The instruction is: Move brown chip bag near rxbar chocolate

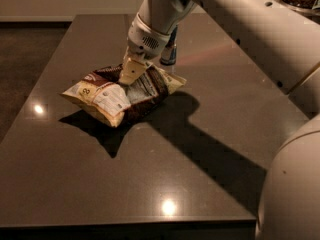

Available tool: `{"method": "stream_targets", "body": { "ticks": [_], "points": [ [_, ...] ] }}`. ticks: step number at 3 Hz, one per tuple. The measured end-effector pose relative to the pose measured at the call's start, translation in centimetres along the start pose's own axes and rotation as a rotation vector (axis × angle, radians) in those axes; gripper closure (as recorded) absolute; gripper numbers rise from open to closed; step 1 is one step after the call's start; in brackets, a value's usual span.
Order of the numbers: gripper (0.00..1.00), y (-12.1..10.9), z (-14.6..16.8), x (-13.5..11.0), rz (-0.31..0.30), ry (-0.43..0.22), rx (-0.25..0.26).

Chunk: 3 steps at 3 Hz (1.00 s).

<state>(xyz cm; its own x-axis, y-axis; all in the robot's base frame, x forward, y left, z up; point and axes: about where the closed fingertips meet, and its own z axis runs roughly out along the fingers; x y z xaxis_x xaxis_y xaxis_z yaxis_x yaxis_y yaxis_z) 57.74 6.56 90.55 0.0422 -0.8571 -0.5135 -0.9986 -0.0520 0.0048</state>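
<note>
While I hold the rig at this station, I record the following, taking the drink can (170, 56) as my reference. The can stands upright on the dark table (150, 194), partly hidden behind the wrist of the arm (240, 19).

Item 1: the gripper (131, 75) sits just in front of the can and slightly to its left, pointing down. Its pale fingers (129, 70) are parting at the upper middle of the brown chip bag (107, 96). I read the jaws as opening at the bag.

Item 2: the brown chip bag lies in front of the can and to its left. Its right corner comes close to the can's base; I cannot tell whether the two touch. The bag is crumpled where the fingers are. Its white label panel (114, 103) faces up at the end farthest from the can.

Item 3: a heavy shadow (210, 149) of the arm runs across the table from the bag, away from the can toward the near right edge. A darker patch lies under the bag's far-left end; I cannot tell whether that end is off the surface.
</note>
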Motion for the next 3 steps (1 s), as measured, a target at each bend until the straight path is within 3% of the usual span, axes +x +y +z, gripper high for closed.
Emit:
{"method": "stream_targets", "body": {
  "ticks": [3],
  "points": [
    [0.06,-0.09,0.5,-0.3,-0.003,-0.004,-0.002]
  ]
}}
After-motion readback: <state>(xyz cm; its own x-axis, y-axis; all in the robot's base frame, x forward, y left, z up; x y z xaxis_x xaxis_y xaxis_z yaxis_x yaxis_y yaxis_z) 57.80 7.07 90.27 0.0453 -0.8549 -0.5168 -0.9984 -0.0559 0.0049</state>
